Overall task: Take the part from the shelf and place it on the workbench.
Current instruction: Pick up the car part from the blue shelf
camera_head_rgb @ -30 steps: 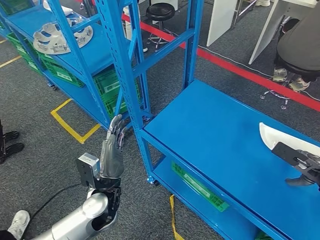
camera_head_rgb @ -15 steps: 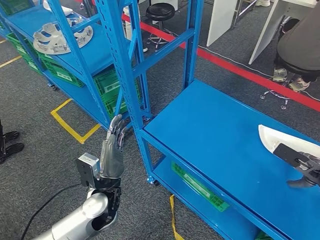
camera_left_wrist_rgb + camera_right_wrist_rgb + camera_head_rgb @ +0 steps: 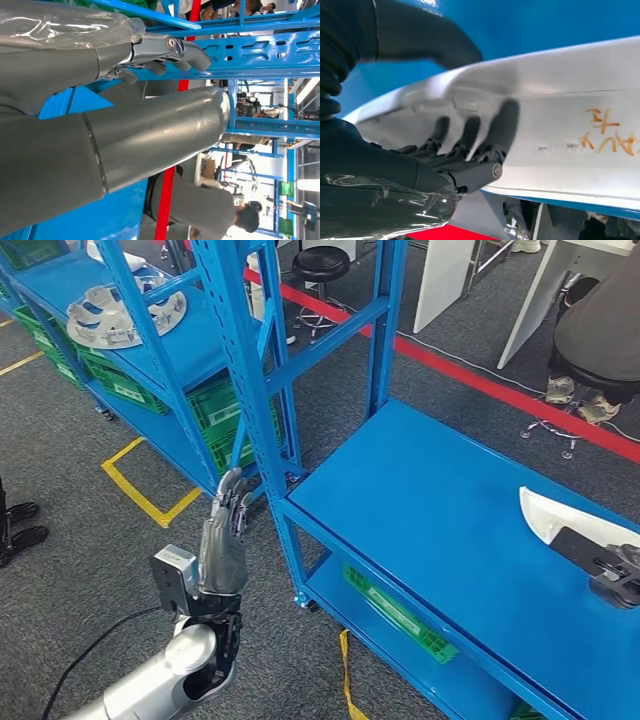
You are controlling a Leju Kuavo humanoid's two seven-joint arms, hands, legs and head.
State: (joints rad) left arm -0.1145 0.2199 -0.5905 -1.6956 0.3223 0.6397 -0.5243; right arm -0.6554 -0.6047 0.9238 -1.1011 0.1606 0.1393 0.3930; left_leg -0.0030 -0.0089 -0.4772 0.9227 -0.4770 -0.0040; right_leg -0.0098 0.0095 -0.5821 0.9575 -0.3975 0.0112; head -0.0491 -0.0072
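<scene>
The white part (image 3: 555, 517), a thin, stiff, smooth shell that looks light and slippery, lies near the right edge of the blue shelf (image 3: 438, 510); the right hand (image 3: 615, 578) grips its long edge, thumb under; the left hand (image 3: 224, 540) is held up beside the shelf post.

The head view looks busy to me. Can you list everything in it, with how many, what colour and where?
Near shelf: one, blue, centre and right.
Part: one, white, on the near shelf at its right end.
Far shelf: one, blue, upper left.
Pale parts: a few, whitish, on the far shelf.
Crates: several, green, low on both shelves.
Floor tape: yellow at left, red at top.
Stool: one, black, top centre.
Seated person: one, grey clothing, top right.
Left hand: grey, raised beside the shelf post, holding nothing.
Right hand: dark, fingers on the part.
</scene>
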